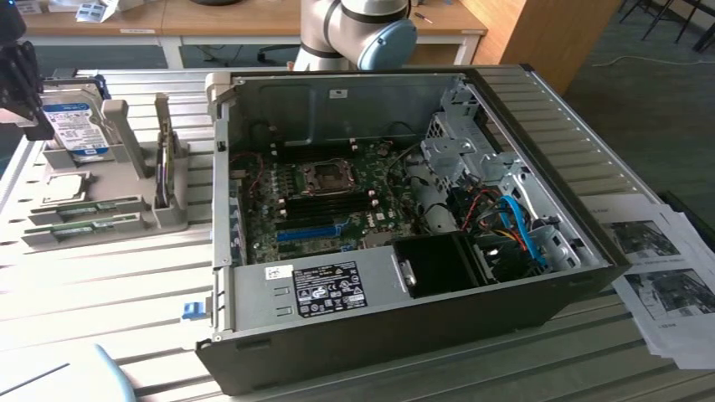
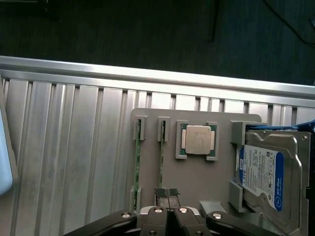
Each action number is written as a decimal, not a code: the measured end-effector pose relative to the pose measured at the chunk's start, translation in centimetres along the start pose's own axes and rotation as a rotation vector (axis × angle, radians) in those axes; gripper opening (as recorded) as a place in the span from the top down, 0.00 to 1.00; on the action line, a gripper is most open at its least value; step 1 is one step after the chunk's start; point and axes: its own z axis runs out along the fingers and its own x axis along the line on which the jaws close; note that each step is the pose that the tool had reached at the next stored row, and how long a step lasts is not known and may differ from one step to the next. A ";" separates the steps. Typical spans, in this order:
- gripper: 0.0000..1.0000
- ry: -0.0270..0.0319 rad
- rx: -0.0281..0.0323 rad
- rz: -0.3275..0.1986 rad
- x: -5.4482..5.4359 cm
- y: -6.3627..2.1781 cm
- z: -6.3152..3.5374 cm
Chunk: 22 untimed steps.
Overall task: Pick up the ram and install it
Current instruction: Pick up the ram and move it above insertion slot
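Two green ram sticks stand on edge in the grey holder, one beside the other. In the exterior view they lie at the holder's near end. My gripper hovers above the holder with its jaws shut and nothing between them; its tips sit over the end of the second stick. In the exterior view the gripper hangs at the far left above the holder. The open computer case shows the motherboard with its black memory slots.
A silver processor chip and a hard drive with a blue-white label sit in the same holder. A bright-blue slot lies on the motherboard. Printed sheets rest at the exterior view's right. The ribbed metal table surrounds the holder.
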 end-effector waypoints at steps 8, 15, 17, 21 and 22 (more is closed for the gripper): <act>0.91 -0.0030 0.0044 0.000 0.0 0.03 0.00; 0.91 -0.0031 0.0140 -0.001 0.0 0.09 0.01; 0.91 -0.0030 0.0140 -0.001 0.0 0.10 0.01; 0.91 -0.0027 0.0173 0.000 0.0 0.13 0.01; 0.91 -0.0025 0.0207 0.000 0.0 0.15 0.02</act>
